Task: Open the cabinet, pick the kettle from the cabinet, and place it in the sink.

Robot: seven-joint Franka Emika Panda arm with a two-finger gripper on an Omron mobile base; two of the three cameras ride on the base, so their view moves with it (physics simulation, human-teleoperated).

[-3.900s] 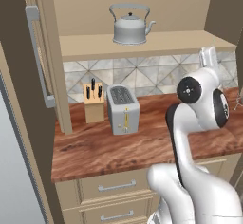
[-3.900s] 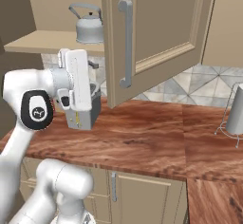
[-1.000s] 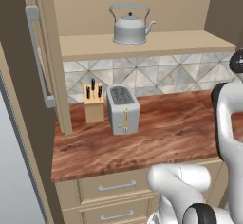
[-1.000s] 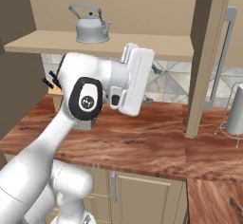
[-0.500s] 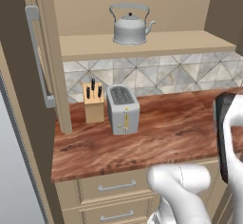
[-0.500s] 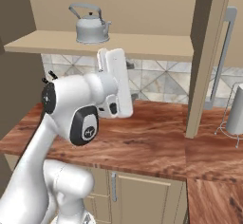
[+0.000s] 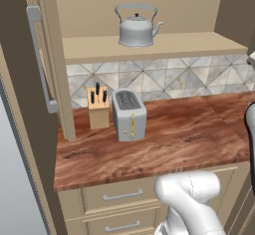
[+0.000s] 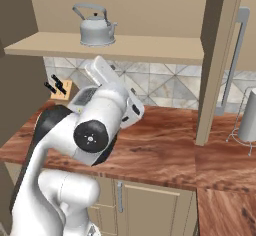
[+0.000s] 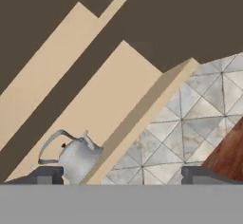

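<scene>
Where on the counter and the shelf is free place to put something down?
Counter: bare from the toaster rightward. Shelf: bare right of the kettle, with a shorter stretch left. Crowded: knife block beside toaster, near the left door.

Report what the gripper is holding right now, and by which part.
Nothing is held. The gripper is open, its fingertips far apart with only air between them. The kettle sits untouched on the cabinet shelf.

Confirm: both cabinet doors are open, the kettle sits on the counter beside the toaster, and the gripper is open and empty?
Not quite. The kettle sits on the cabinet shelf, above the toaster, as the left base view shows. The doors are open, and the gripper is open and empty.
</scene>
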